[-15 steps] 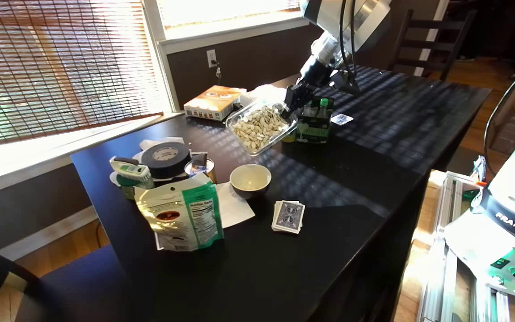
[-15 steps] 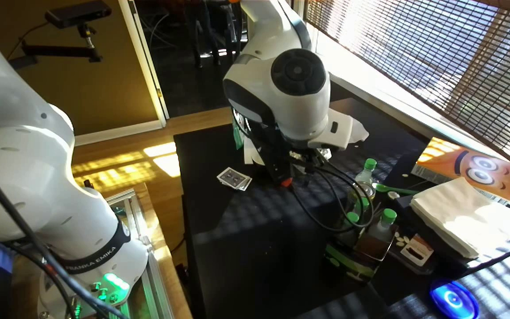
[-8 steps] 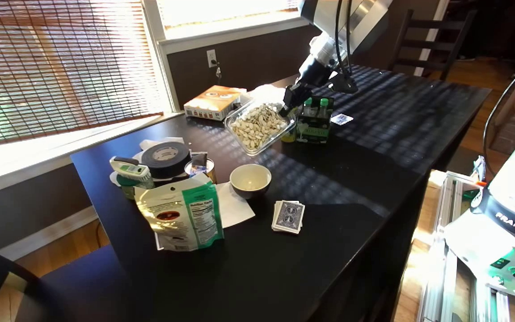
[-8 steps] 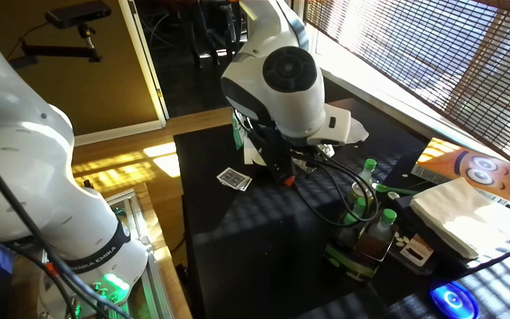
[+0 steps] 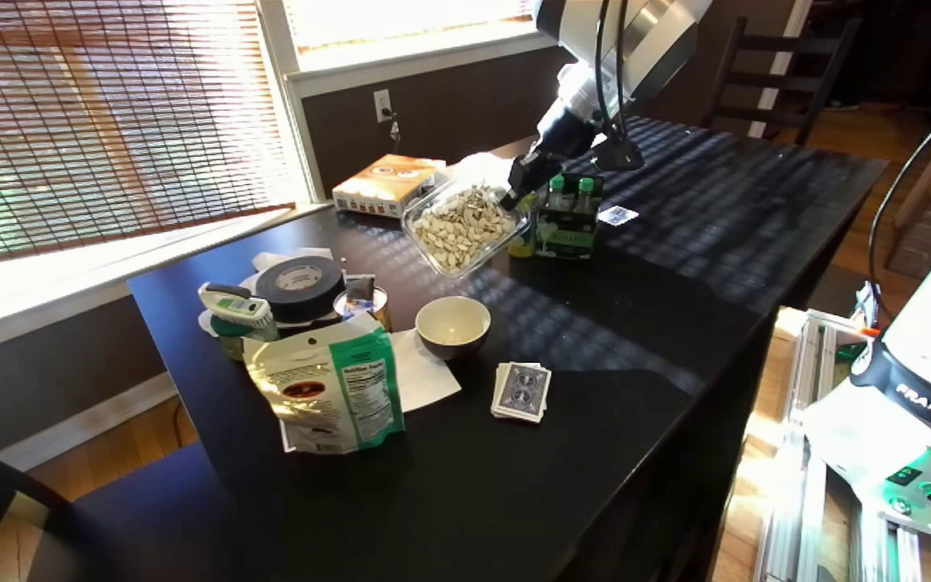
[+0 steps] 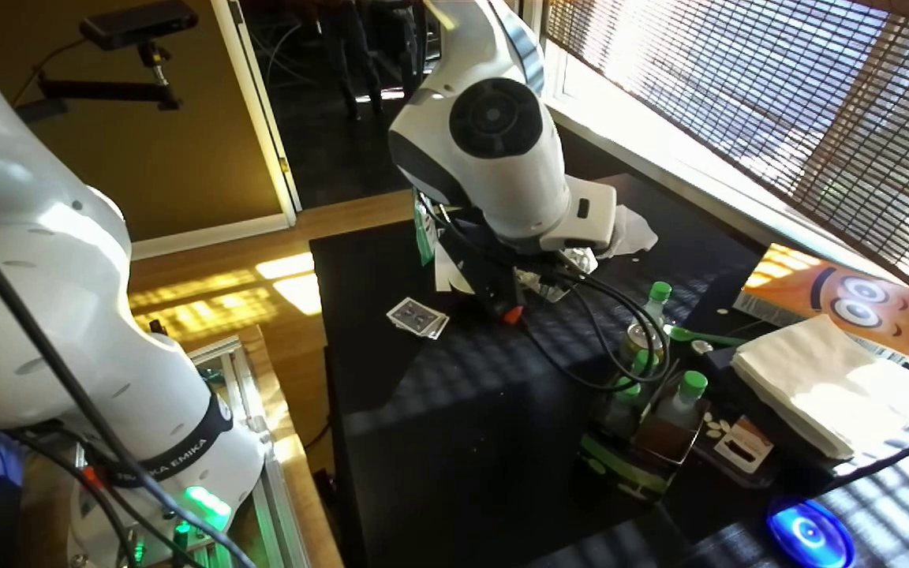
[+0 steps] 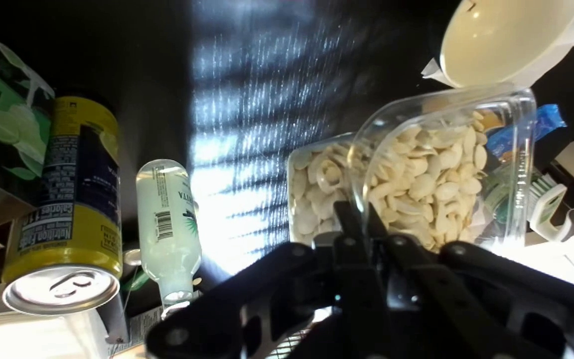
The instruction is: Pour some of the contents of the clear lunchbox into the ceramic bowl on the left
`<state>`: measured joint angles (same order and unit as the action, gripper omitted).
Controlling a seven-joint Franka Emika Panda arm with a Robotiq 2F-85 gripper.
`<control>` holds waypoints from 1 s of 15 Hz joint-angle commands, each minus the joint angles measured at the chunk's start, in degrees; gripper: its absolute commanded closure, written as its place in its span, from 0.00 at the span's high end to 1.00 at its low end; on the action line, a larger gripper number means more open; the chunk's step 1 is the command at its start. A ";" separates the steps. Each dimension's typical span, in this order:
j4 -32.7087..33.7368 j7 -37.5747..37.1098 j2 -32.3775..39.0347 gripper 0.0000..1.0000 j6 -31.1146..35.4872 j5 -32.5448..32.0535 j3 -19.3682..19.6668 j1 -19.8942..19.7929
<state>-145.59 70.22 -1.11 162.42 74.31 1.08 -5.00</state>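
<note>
Your fingers [image 7: 348,221] are pinching the clear box [image 7: 520,149], the bowl [image 5: 453,323] is sitting at its six o'clock in an exterior view, and you could be spilling seeds [image 7: 436,182] by tipping too soon.

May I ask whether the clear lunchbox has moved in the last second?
Yes: in an exterior view, the lunchbox shifted slightly toward picture left, judged against the bottle carton.

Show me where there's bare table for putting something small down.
The table looks mostly bare between the card deck and the bottle carrier, and in front of the pouch in an exterior view. It's crowded around the tape roll and bowl, and by the orange box and white stack. I'd avoid the spot beneath the clear lunchbox.
</note>
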 commanded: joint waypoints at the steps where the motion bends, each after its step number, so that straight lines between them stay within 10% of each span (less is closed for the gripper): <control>1: -2.14 -0.28 -2.11 0.01 -3.34 -1.00 0.09 -0.11; 15: -2.96 10.97 -2.46 0.01 2.47 8.47 -2.18 1.45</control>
<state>-147.09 75.40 -0.82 163.26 77.32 -0.25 -4.48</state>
